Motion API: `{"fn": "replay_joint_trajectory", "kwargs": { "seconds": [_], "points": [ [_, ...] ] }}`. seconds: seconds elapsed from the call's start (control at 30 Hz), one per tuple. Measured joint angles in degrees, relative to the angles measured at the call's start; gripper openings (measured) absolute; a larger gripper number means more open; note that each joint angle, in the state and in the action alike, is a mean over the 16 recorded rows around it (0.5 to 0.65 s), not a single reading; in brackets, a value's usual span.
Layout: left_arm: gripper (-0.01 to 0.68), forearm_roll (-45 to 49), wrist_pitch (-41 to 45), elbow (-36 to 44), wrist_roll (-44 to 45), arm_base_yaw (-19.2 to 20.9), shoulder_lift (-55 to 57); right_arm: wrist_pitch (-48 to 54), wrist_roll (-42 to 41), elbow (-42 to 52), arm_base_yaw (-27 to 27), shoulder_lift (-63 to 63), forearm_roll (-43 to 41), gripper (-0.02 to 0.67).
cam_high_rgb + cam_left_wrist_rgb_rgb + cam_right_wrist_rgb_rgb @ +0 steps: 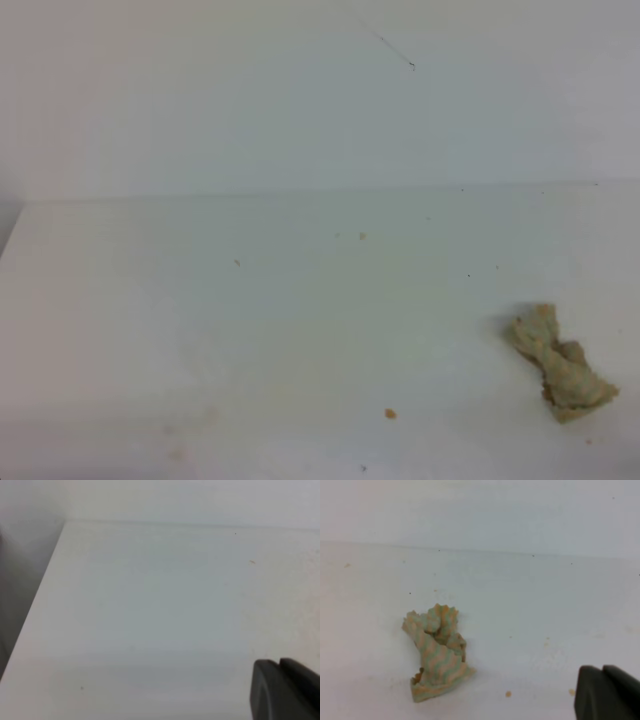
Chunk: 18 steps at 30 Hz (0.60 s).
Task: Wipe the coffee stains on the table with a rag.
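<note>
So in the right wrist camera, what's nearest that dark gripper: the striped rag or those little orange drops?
From the right gripper, outward:
1. Near droplet, just to its left.
2. Second droplet, further left along the front.
3. Rag, left of centre.
4. Tan spot, far left, towards the back.

No readable text, labels or numbers anywhere.

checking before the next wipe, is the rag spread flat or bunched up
Bunched up. The rag lies in a crumpled, twisted heap with raised folds on the table, not spread flat, and no gripper holds it.
</note>
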Motion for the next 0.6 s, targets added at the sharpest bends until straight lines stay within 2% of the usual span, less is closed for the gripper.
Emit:
{"fn": "replay_joint_trajectory", "kwargs": {
  "seconds": [0.6],
  "points": [
    [-0.003, 0.0, 0.4, -0.9, 0.0, 0.0, 0.7, 0.0, 0.1, 0.0, 0.0, 0.1, 0.0, -0.003]
  ]
}}
